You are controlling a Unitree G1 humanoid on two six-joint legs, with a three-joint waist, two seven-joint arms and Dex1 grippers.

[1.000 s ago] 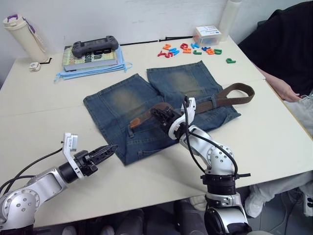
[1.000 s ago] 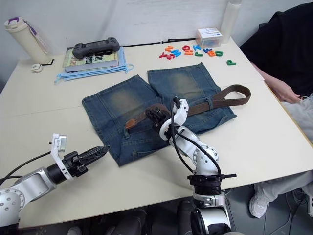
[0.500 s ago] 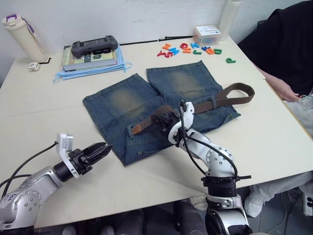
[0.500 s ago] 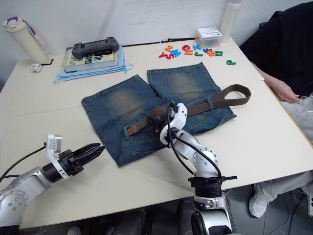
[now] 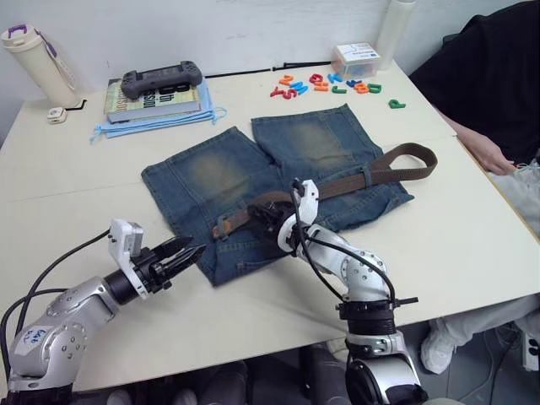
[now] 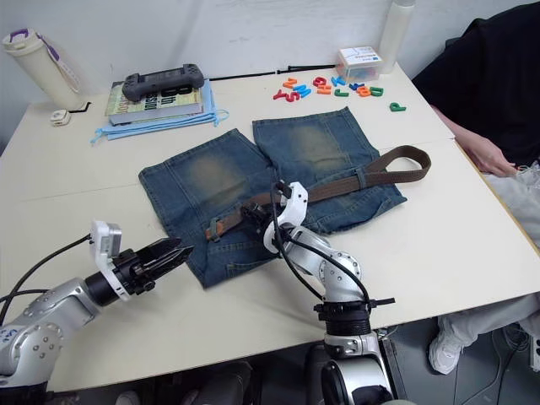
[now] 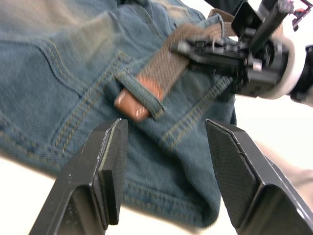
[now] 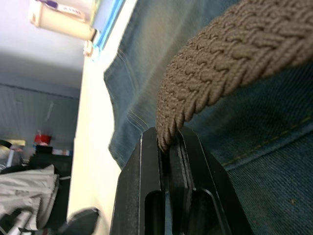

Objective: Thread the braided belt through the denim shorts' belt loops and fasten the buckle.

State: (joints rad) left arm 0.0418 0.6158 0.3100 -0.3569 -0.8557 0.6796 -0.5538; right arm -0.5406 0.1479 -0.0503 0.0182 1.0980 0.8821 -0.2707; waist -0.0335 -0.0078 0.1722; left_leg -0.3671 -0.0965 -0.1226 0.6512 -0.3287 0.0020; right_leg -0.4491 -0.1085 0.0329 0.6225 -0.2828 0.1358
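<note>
The denim shorts [image 5: 211, 173] lie flat mid-table, waistband toward me. The braided belt [image 5: 384, 169] runs along the waistband and curls into a loop at the right. Its tan tip [image 7: 128, 105] pokes out of a belt loop [image 7: 143, 91] at the left. My right gripper [image 5: 266, 221] is shut on the belt's woven strap [image 8: 230, 63] just right of that loop. My left gripper [image 5: 189, 255] is open over the table, just left of the shorts' near corner, its fingers [image 7: 105, 166] pointing at the tan tip. The buckle is hidden.
At the back left are a book [image 5: 156, 99] with a game controller [image 5: 160, 80] on it, blue face masks and a bottle [image 5: 34, 59]. Coloured letters [image 5: 325, 84] and a white box [image 5: 354, 59] lie at the back right. A person's hand [image 5: 489, 156] rests on the right edge.
My right gripper has slid left along the waistband with the belt, carrying the tan tip left into a belt loop. My left gripper drew back and returned toward the shorts' corner.
</note>
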